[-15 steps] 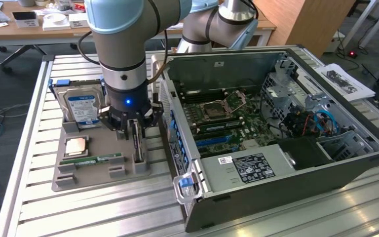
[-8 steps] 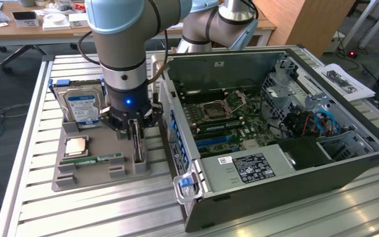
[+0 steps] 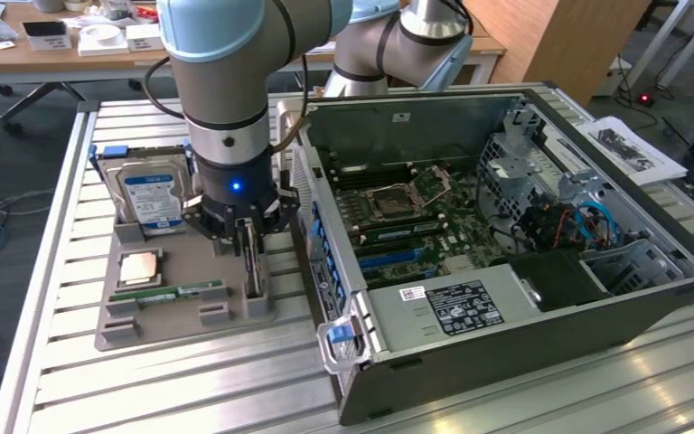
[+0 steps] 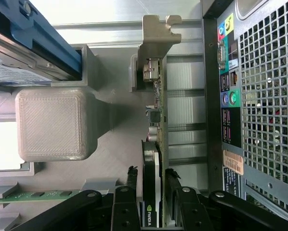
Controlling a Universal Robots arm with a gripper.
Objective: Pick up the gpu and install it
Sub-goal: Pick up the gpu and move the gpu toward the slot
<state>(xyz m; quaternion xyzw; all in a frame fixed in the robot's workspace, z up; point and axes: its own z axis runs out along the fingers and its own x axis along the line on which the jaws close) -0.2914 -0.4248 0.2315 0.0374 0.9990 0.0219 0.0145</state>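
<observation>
The gpu (image 4: 155,115) is upright but not yet clamped in the narrowed gripper (image 4: 150,172). Beside it, a hard drive (image 3: 152,199) is slotted in the same tray (image 3: 160,334).

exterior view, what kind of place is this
Likely a robotics lab: a grey robot arm over a slatted aluminium table, beside an open dark computer case, with wooden desks behind.

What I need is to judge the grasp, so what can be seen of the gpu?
The gpu is a thin dark card with a silvery metal bracket at one end and a small logo near the other. It stands upright on its long edge in a slot of the grey tray, beside the open computer case. The gripper straddles it from above, fingers part open beside both flat faces.
</observation>
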